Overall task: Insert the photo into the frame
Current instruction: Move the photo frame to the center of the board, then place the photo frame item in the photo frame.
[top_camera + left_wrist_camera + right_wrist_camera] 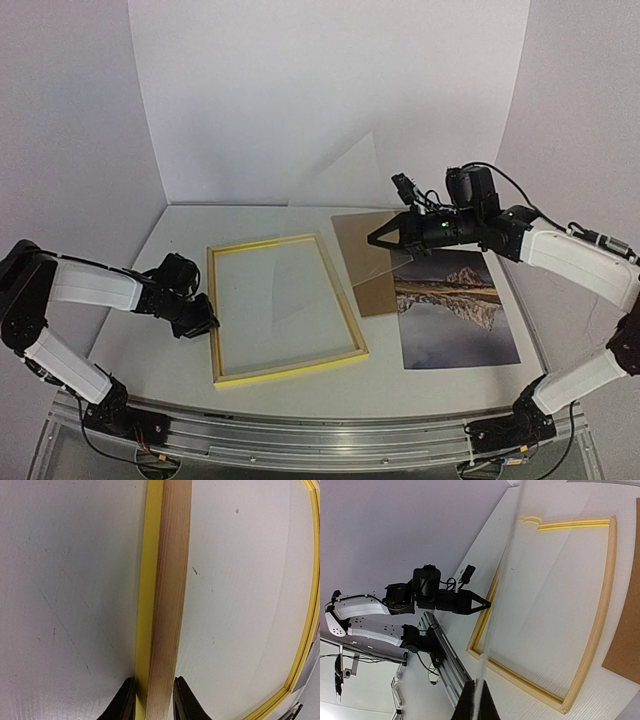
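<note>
The frame [290, 370], yellow-edged wood, lies flat on the table left of centre. My left gripper [210, 322] is shut on its left rail; in the left wrist view that frame rail [167, 580] runs between both fingers [122, 702]. The photo [455, 315], a snowy mountain mirrored in a lake, lies face up on the right, apart from both grippers. My right gripper [375, 240] hovers above the frame's right side, shut on a clear pane [355, 200] held tilted off the table. The right wrist view shows this pane [505, 580] edge-on between the fingers [467, 705].
A brown backing board [370, 265] lies between frame and photo, partly under the right gripper, and its corner [625, 655] shows in the right wrist view. White walls close in the table at the back and sides. A metal rail [320, 440] runs along the near edge.
</note>
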Action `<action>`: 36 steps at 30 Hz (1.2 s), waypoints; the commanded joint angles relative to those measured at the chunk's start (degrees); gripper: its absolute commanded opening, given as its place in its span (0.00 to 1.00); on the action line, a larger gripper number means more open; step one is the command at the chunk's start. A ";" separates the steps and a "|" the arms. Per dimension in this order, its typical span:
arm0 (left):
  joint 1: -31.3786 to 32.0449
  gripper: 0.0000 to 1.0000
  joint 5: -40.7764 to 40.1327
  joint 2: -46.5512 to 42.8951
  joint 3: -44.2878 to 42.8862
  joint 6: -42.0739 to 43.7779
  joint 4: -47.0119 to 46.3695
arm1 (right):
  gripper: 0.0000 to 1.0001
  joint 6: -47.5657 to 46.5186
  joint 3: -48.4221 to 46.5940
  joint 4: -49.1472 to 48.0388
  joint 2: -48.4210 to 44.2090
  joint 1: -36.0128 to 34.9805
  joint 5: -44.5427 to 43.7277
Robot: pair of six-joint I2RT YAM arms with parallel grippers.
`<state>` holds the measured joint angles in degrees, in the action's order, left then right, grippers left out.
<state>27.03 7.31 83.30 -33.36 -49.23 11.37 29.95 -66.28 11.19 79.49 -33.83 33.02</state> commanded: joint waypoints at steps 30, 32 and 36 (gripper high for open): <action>-1.78 1.00 -19.01 -24.60 -8.09 -11.88 29.64 | 0.00 5.17 -17.44 -9.70 22.63 -10.12 7.58; -2.79 1.00 -19.12 -26.85 -8.71 -12.27 30.58 | 0.00 8.47 -16.95 -13.11 25.58 -10.12 8.51; -3.11 1.00 -19.26 -30.05 -8.93 -12.72 31.19 | 0.00 15.03 -14.69 -19.38 31.42 -10.12 10.00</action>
<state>24.22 -9.75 56.24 -39.85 -61.04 38.17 38.09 -81.98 0.21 105.69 -44.34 41.03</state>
